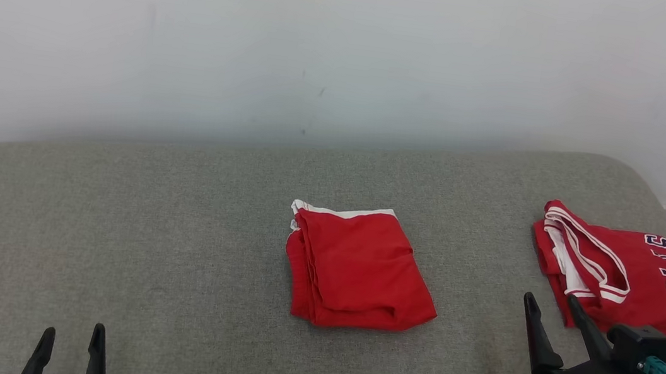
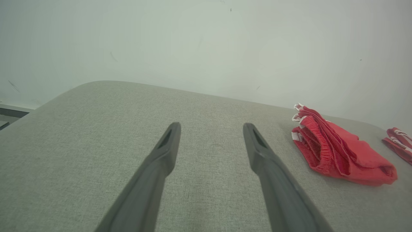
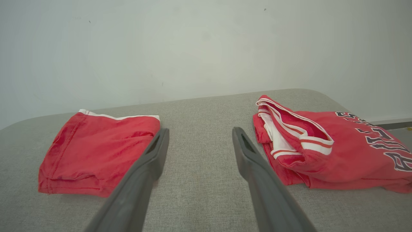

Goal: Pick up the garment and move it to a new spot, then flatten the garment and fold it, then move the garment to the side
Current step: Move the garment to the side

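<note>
I judge the folding done. The red garment (image 1: 357, 272) lies folded ahead and left of my right gripper (image 1: 549, 297) and well off to the right of my left gripper (image 1: 74, 329). Both grippers are spread wide and hold nothing. What's left is moving it aside, so I need to pinch every layer together. I see no containers. A lettered jersey (image 1: 627, 274) lies just right of the right gripper on the grey cushion (image 1: 176, 225).

A folded red Bulls jersey (image 1: 641, 266) is lying at the right end of the grey upholstered surface (image 1: 111, 236), which is standing against a white wall (image 1: 325, 40).
</note>
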`<state>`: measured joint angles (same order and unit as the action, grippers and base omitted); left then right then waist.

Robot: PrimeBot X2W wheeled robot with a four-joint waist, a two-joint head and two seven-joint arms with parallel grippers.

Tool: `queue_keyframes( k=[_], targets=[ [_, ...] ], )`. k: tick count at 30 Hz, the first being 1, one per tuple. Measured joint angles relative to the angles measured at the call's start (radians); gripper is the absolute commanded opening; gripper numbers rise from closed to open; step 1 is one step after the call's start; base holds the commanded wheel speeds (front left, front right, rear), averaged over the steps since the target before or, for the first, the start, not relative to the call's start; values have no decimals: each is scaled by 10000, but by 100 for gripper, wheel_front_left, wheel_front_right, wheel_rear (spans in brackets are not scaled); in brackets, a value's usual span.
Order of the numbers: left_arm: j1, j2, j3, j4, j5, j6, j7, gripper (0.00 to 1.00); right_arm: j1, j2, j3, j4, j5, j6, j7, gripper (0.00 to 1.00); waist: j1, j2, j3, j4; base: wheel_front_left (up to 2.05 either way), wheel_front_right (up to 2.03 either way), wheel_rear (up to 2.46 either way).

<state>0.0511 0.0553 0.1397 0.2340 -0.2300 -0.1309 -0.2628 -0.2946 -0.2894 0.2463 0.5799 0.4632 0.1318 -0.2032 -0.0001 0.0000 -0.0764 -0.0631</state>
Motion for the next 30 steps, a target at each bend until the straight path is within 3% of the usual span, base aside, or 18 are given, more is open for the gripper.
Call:
queue_keyframes(
  k=[21, 25, 30],
  targets=[
    [-23, -13, -29, -15, -86, -2, -2, 100, -381, 96, -58, -58, 27, 0, 366, 100, 1, 0, 127, 194, 0, 0, 0],
    [-184, -23, -334, -132, -88, -4, 0, 100, -1115, 102, -286, 69, 228, 0, 1129, 100, 1, 0, 231, 465, 0, 0, 0],
    [-466, -29, -955, -343, -90, -4, 0, 100, -2270, 121, -151, 872, 637, 0, 3359, 100, 1, 0, 464, 981, 0, 0, 0]
  ],
)
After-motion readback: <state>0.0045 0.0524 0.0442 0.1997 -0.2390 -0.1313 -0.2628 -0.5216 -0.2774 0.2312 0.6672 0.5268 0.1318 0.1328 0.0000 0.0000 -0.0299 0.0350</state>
